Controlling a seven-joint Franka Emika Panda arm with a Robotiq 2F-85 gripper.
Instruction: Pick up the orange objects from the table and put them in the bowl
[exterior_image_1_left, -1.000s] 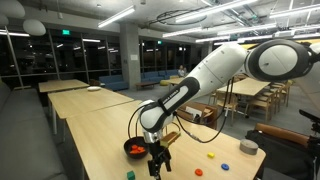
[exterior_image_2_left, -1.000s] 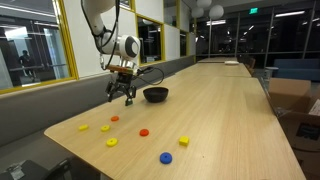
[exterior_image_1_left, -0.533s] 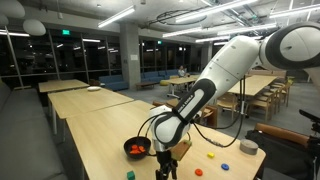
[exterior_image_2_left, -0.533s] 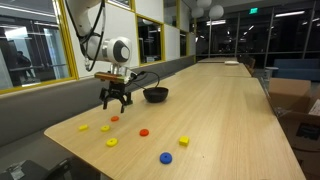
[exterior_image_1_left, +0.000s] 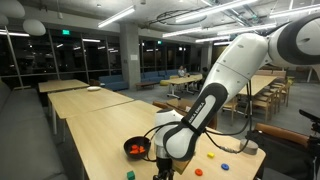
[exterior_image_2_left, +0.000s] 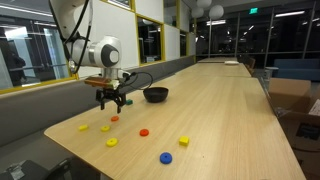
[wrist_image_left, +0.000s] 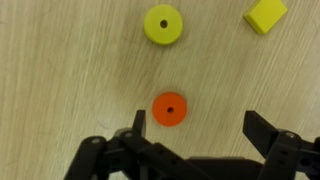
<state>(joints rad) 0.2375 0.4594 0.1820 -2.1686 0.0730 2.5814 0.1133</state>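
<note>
Wrist view: I see an orange disc with a small hole in its middle, lying flat on the pale wood table. It sits in the gap between the two fingers of the tool, nearer the finger at the picture's left. The tool is spread wide and holds nothing, and neither finger touches the disc. Past the disc, further from the tool, lie a yellow disc and, off to one side, a yellow block, both well apart from the orange one. In an exterior view the tool hangs just above the same orange disc, fingers pointing down, clear of the table. A second orange piece lies near it, toward the table's middle. A blue piece lies closer to the near end of the table. The bowl, black and shallow, stands beyond the tool, apart from all the loose pieces. In an exterior view from another side, the bowl shows an orange-red patch inside, and the tool is just beside it.
</note>
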